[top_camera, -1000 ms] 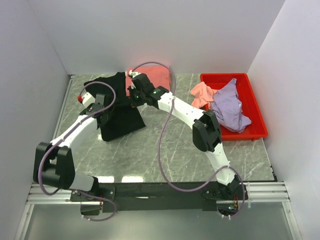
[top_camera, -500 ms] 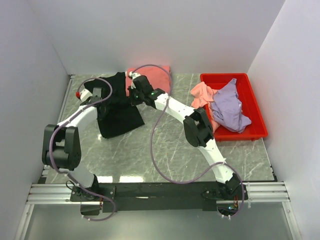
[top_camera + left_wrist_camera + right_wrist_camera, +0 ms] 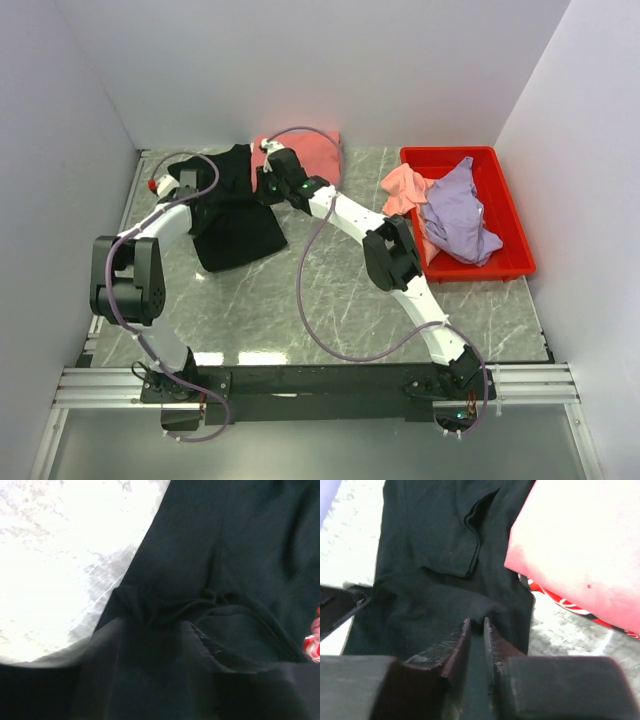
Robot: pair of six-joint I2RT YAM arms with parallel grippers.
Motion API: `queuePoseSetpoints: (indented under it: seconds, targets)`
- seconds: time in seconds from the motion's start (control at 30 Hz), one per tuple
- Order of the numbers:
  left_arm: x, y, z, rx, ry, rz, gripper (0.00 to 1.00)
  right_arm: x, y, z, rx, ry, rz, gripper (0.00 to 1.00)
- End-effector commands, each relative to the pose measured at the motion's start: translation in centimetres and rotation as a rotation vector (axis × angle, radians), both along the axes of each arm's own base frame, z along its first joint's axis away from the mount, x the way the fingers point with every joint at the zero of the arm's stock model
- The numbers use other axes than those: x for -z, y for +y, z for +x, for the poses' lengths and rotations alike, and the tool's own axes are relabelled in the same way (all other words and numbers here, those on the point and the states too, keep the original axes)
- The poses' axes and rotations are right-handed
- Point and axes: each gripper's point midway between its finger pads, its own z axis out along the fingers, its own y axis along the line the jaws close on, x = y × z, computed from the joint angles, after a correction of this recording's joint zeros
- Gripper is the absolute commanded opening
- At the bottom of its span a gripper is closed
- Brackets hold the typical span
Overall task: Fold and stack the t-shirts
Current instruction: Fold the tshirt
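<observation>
The right gripper (image 3: 477, 630) was almost shut, letting go of the near edge of the black shirt (image 3: 430, 540) that lay spread ahead of it, the coral shirt (image 3: 580, 545) just to its right, while the left gripper (image 3: 200, 196), over the same shirt, was about half open.

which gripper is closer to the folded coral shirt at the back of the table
Right. The right gripper is letting go of the black shirt right beside the coral shirt; the left gripper is farther left across it.
</observation>
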Motion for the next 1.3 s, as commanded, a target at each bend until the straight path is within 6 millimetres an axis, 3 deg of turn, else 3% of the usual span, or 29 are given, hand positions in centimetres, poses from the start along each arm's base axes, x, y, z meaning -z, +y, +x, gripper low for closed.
queuePoseSetpoints:
  seconds: [0.0,0.03,0.07,0.1,0.13,0.17,0.2,0.27,0.3,0.33,0.4,0.43,0.5,0.57,0.63,0.7,0.73,0.77,0.8,0.83,0.87,0.93,0.97,1.03,1.1,1.13,1.27]
  targets:
    - [-3.2,-0.2,2.1,0.035,-0.095,-0.010,0.62,-4.7,0.2,1.7,0.011,-0.083,0.083,0.29]
    - [-3.7,-0.3,2.2,0.047,-0.106,-0.012,0.70,-5.0,0.2,1.5,0.009,-0.084,0.086,0.31]
    - [-4.8,-0.8,2.3,0.070,-0.141,-0.025,0.79,-5.7,0.0,1.5,0.010,-0.090,0.094,0.44]
    - [-5.3,-0.8,2.2,0.079,-0.148,-0.026,0.92,-7.2,0.0,1.2,-0.001,-0.105,0.111,0.49]
    - [-5.3,-0.9,1.8,0.084,-0.146,-0.028,0.96,-7.1,-0.1,0.7,-0.015,-0.093,0.110,0.53]
    - [-6.1,-1.0,1.5,0.086,-0.161,-0.030,0.99,-7.6,-0.1,0.2,-0.019,-0.092,0.114,0.65]
    - [-6.1,-1.2,1.2,0.092,-0.158,-0.038,1.00,-9.2,-0.4,-0.2,-0.023,-0.102,0.128,0.69]
    - [-6.4,-1.4,0.0,0.099,-0.167,-0.051,1.00,-8.4,-0.8,-1.5,-0.043,-0.070,0.113,0.79]
    - [-6.4,-1.4,-0.5,0.101,-0.164,-0.059,0.99,-9.6,-1.0,-2.2,-0.050,-0.076,0.121,0.80]
    - [-5.7,-1.6,-1.3,0.107,-0.145,-0.071,1.00,-8.2,-1.4,-3.1,-0.061,-0.048,0.096,0.82]
    - [-6.1,-1.7,-2.5,0.103,-0.159,-0.082,0.99,-8.9,-1.7,-4.5,-0.072,-0.051,0.088,0.84]
    - [-5.3,-2.0,-3.4,0.113,-0.149,-0.099,0.99,-7.4,-1.9,-5.6,-0.085,-0.025,0.059,0.84]
    - [-6.0,-2.4,-3.7,0.135,-0.200,-0.112,0.99,-7.4,-1.8,-7.2,-0.110,-0.015,0.052,0.84]
    - [-6.3,-3.0,-3.3,0.181,-0.227,-0.120,0.99,-6.1,-1.9,-8.6,-0.139,0.020,0.035,0.85]
    - [-7.0,-3.3,-2.1,0.207,-0.252,-0.118,0.99,-5.6,-1.7,-10.0,-0.179,0.042,0.044,0.85]
    - [-6.0,-3.8,-1.1,0.230,-0.231,-0.137,0.99,-5.1,-1.4,-11.0,-0.211,0.061,0.047,0.86]
    - [-6.5,-4.0,-0.1,0.242,-0.244,-0.136,0.99,-4.7,-1.4,-11.4,-0.216,0.073,0.039,0.86]
    - [-4.9,-3.9,0.5,0.238,-0.204,-0.132,0.99,-4.4,-1.3,-11.6,-0.221,0.080,0.030,0.86]
    - [-4.5,-3.6,0.9,0.229,-0.185,-0.122,1.00,-4.1,-1.6,-11.8,-0.219,0.091,0.015,0.86]
    - [-5.3,-3.3,2.2,0.227,-0.197,-0.104,0.99,-3.5,-1.9,-11.9,-0.208,0.097,0.002,0.86]
    - [-3.4,-3.0,2.4,0.215,-0.136,-0.092,0.99,-3.3,-2.2,-11.9,-0.200,0.101,-0.006,0.86]
    - [-3.6,-1.3,4.3,0.176,-0.141,-0.050,1.00,-3.1,-2.8,-12.0,-0.186,0.093,-0.024,0.86]
    - [-2.1,-0.9,4.9,0.172,-0.113,-0.039,0.99,-2.9,-3.1,-12.0,-0.177,0.091,-0.035,0.86]
    - [-1.3,-0.3,7.0,0.193,-0.089,-0.026,0.99,-2.4,-3.8,-12.0,-0.165,0.085,-0.058,0.86]
    - [-0.9,-0.2,7.8,0.226,-0.051,-0.001,0.99,-1.8,-4.2,-12.2,-0.165,0.095,-0.081,0.86]
    - [-1.3,-0.2,9.0,0.236,-0.054,0.003,0.99,-1.6,-4.4,-12.2,-0.162,0.097,-0.088,0.86]
    - [-3.0,-1.7,10.1,0.317,-0.103,-0.042,0.99,-1.4,-4.5,-12.0,-0.157,0.097,-0.100,0.86]
